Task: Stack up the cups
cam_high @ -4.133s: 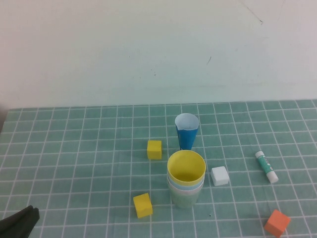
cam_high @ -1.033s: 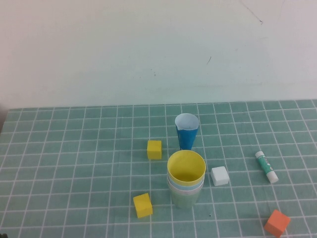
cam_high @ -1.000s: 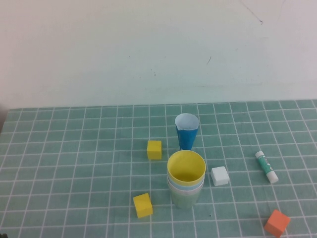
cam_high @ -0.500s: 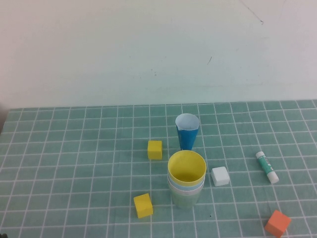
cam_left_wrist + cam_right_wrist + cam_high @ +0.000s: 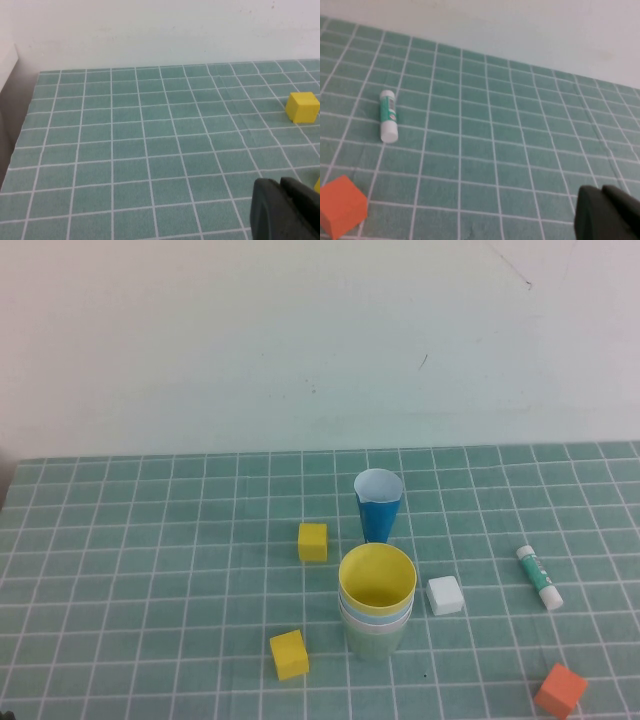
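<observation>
The cups stand nested in one upright stack [image 5: 376, 612] near the middle of the mat. The yellow cup [image 5: 377, 577] is on top, a light blue rim [image 5: 376, 618] shows under it, and the pale green cup [image 5: 373, 642] is the outer one at the bottom. I cannot make out the pink cup. Neither gripper shows in the high view. My left gripper [image 5: 279, 181] is shut and empty, well above the mat's near left part. My right gripper [image 5: 601, 189] is shut and empty, well above the mat's near right part.
A dark blue cone cup [image 5: 378, 508] stands just behind the stack. Two yellow cubes [image 5: 312, 541] [image 5: 289, 654] lie left of it, a white cube [image 5: 445, 595] right. A glue stick [image 5: 539, 577] and an orange cube [image 5: 560, 690] lie far right, also in the right wrist view [image 5: 388, 115] [image 5: 341, 205].
The dark left arm that showed at the high view's lower left corner 4.1 s ago has left that view. The stack and other objects have not moved.
</observation>
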You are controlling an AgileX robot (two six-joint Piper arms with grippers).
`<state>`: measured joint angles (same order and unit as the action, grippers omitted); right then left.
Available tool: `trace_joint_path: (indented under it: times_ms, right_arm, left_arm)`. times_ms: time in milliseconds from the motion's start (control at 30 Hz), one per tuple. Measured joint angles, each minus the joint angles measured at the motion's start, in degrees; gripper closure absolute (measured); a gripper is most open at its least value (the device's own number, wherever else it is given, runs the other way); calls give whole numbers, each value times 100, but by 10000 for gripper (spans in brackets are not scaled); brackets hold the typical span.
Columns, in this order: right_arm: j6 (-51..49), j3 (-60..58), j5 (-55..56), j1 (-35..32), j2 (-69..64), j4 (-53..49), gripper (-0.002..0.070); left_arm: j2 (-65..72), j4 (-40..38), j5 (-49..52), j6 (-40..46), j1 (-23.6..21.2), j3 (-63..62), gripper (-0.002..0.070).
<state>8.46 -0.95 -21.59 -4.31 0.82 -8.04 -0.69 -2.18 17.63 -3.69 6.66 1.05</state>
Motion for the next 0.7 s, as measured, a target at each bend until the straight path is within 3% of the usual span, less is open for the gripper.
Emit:
trace_joint_path:
  times_ms: [367,700]
  right_arm:
    - [-228,-12,118,-25,0,161,678]
    - [-262,-12,118,-446,0,399,678]
  left_arm:
    - [-13,0,3,15,0,0,676]
    - [-13,0,3,15,0,0,676]
